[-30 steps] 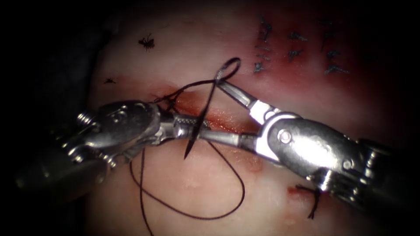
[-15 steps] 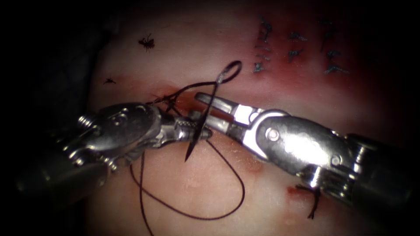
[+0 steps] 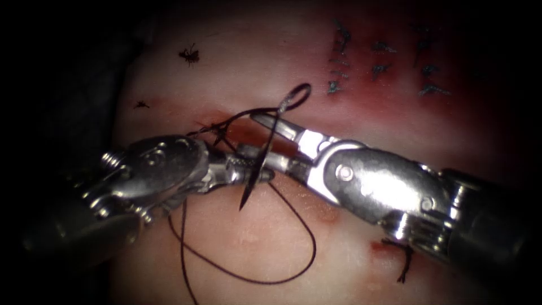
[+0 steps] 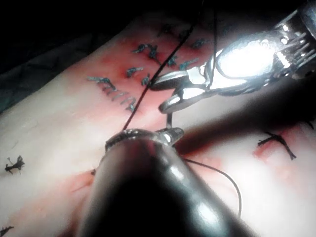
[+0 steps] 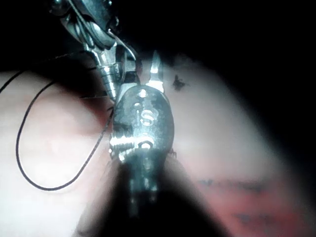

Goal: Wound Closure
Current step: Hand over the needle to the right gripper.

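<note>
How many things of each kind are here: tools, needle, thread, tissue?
Tools: 2, the left tool shut on the needle mid-curve, the right tool open, holding nothing.
Needle: 1, out of the tissue.
Thread: 1.
Tissue: 1.
Total: 5.

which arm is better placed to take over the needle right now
Right, probably. The left tool is shut on the needle near mid-curve, above the tissue. The right tool is open with both jaws on one side of the needle.

The left arm's tool (image 3: 248, 169) reaches in level from the left, jaws clamped together. The right arm's tool (image 3: 265, 138) slants in from the right, jaws spread apart.
</note>
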You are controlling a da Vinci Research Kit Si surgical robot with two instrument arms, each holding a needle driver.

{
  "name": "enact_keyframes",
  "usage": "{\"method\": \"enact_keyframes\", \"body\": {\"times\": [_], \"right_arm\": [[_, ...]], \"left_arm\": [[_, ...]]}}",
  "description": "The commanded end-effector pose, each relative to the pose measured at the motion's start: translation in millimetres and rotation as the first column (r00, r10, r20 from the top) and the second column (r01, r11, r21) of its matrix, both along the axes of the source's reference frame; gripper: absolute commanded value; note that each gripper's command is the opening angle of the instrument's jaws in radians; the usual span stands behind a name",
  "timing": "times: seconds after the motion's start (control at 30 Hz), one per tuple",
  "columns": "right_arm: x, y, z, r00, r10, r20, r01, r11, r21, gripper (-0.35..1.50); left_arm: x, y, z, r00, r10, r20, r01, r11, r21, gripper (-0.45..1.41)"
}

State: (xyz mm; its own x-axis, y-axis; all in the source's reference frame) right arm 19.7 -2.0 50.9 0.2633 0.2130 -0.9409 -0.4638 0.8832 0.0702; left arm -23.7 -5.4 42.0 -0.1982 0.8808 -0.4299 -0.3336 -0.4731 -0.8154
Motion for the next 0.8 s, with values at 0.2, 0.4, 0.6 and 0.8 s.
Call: {"method": "enact_keyframes", "body": {"times": [0.2,0.4,0.6,0.8], "right_arm": [[0.6,0.4,0.4,1.0,-0.001,-0.002,0.001,1.0,-0.002,0.81],[0.4,0.3,0.3,0.999,-0.046,0.006,0.046,0.999,-0.017,-0.35],[0.4,0.0,0.1,0.998,-0.056,0.007,0.057,0.998,-0.027,-0.35],[0.3,-0.1,0.1,0.998,-0.062,0.011,0.062,0.998,-0.032,-0.35]], "left_arm": [[-0.5,0.6,0.3,1.0,0.0,0.001,0.0,1.0,-0.003,-0.35],[-0.5,0.5,0.3,1.0,0.0,0.0,0.0,1.0,-0.004,-0.35],[-0.4,0.4,0.3,1.0,0.004,0.0,-0.004,1.0,-0.009,-0.35],[-0.5,0.2,0.0,1.0,0.003,-0.006,-0.003,1.0,-0.015,-0.04]]}}
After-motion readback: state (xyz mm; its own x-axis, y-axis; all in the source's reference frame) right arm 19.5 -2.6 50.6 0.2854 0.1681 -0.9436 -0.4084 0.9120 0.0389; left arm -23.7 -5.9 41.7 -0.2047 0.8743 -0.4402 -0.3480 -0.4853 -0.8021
